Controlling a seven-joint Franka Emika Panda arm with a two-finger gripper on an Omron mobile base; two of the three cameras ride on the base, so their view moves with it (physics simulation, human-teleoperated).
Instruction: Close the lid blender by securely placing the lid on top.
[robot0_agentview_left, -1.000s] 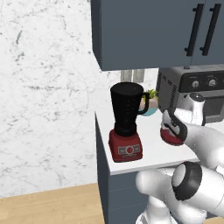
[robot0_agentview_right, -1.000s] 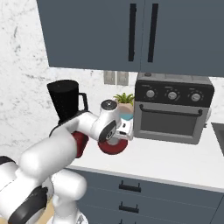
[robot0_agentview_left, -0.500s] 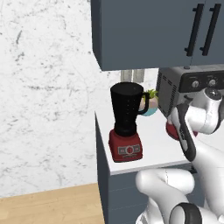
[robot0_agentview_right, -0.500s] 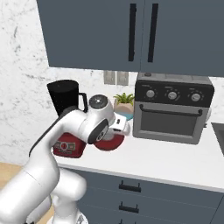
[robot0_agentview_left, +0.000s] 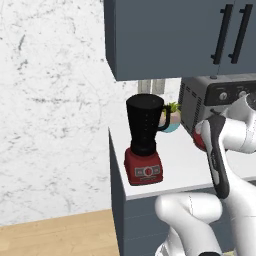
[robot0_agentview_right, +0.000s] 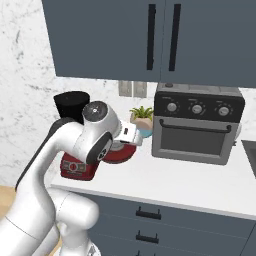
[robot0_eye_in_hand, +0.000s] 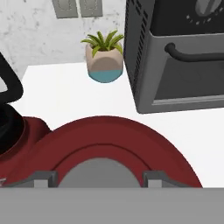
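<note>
Your arm bends over the counter (robot0_agentview_right: 190, 180), elbow high, with the gripper (robot0_eye_in_hand: 99, 180) held between the blender (robot0_agentview_left: 145, 140) and the toaster oven (robot0_agentview_right: 197, 125). The blender jar stands open on top. In the hand view the red lid (robot0_eye_in_hand: 109, 144) sits right against the fingertips (robot0_eye_in_hand: 43, 178), which flank its grey knob and appear to grip it. The lid hangs above the counter, beside the blender's base. A potted plant (robot0_eye_in_hand: 104, 57) stands behind.

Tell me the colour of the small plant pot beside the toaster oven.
The small rounded plant pot is beige on top with a teal blue bottom; the hand view shows it best.
</note>
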